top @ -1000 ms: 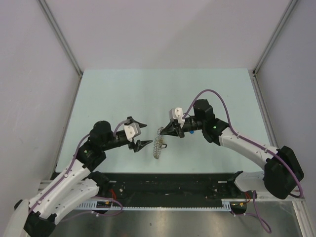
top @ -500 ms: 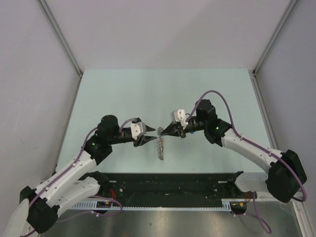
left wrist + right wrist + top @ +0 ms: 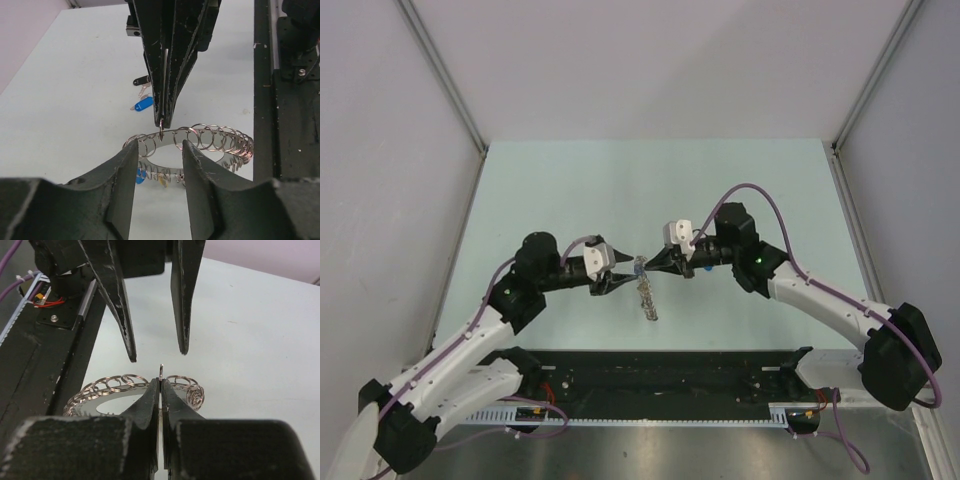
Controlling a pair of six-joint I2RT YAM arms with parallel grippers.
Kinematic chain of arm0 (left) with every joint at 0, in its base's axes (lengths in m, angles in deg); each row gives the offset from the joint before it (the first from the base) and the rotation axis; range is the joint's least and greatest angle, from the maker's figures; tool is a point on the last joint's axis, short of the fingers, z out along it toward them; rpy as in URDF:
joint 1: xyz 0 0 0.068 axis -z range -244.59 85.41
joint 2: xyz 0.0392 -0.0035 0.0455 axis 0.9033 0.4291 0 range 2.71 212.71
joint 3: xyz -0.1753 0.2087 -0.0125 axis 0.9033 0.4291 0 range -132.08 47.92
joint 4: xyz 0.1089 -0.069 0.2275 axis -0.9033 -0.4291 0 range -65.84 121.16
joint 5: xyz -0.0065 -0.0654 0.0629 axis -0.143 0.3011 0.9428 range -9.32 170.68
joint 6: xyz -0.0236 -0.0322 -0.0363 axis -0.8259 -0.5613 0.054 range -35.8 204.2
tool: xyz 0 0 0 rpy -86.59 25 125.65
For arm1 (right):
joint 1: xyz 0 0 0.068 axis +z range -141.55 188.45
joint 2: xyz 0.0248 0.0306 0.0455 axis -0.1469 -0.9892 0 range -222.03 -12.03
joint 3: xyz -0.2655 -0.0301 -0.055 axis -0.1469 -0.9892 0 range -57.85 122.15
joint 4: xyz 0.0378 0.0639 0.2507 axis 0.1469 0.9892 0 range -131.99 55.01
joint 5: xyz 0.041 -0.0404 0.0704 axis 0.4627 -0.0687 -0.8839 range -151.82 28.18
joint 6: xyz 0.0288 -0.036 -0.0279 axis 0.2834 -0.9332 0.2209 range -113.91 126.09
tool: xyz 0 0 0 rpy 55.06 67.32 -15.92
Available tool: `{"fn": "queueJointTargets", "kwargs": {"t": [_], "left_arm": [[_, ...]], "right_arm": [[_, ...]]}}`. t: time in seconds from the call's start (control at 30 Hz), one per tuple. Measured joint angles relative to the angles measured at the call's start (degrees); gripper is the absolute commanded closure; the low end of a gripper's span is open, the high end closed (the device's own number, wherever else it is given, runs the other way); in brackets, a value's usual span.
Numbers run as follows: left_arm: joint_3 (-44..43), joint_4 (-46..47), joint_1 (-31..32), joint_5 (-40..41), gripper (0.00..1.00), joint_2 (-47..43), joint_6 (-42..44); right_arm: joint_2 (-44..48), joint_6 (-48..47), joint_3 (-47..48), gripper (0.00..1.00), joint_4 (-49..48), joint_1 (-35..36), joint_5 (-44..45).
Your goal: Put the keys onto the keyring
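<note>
Pale green desk (image 3: 570, 190): right tool (image 3: 160, 385) pinches the keyring (image 3: 235, 145) by its rim, apparently so the half-open left tool (image 3: 158, 354) can steady it; keys (image 3: 143, 104) lie nearby.

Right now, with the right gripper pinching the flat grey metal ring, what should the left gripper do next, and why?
Probably ease the left gripper forward and close on the flat grey metal keyring beside the right gripper. The left jaws are open, tips short of the rim; the right pinches only one edge.
</note>
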Motion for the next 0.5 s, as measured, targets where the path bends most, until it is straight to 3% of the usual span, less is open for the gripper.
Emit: {"fn": "queueJointTargets", "kwargs": {"t": [0.27,0.5], "left_arm": [[4.5,1.4,0.0,4.4,0.53,-8.5,-1.9],[4.5,2.3,0.0,2.3,0.6,-3.7,-2.0]], "right_arm": [[0.0,0.0,0.0,1.0,1.9,3.8,6.2],[0.0,0.0,0.0,1.0,2.6,4.9,6.1]]}}
